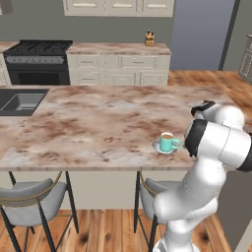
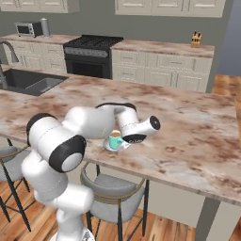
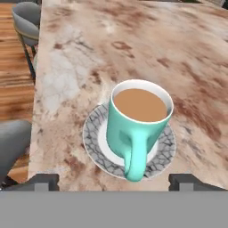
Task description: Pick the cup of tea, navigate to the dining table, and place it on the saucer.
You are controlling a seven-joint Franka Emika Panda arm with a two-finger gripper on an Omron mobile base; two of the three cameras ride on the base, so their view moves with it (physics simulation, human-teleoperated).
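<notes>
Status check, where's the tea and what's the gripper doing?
Gripper open, jaws either side of the handle, holding nothing. Cup upright on the saucer, on the table. Nothing in the way.

A black gas stove with an oven door (image 1: 38, 61) stands among cream panelled cabinets (image 1: 119, 69) at the back wall. A wooden knife block (image 1: 149, 38) sits on that rear surface. A dark recessed sink (image 1: 19, 102) lies left. Grey cushioned stools with black legs (image 1: 30, 201) stand on wooden plank floor (image 1: 106, 231). What looks like a microwave (image 2: 28, 29) sits far left.
</notes>
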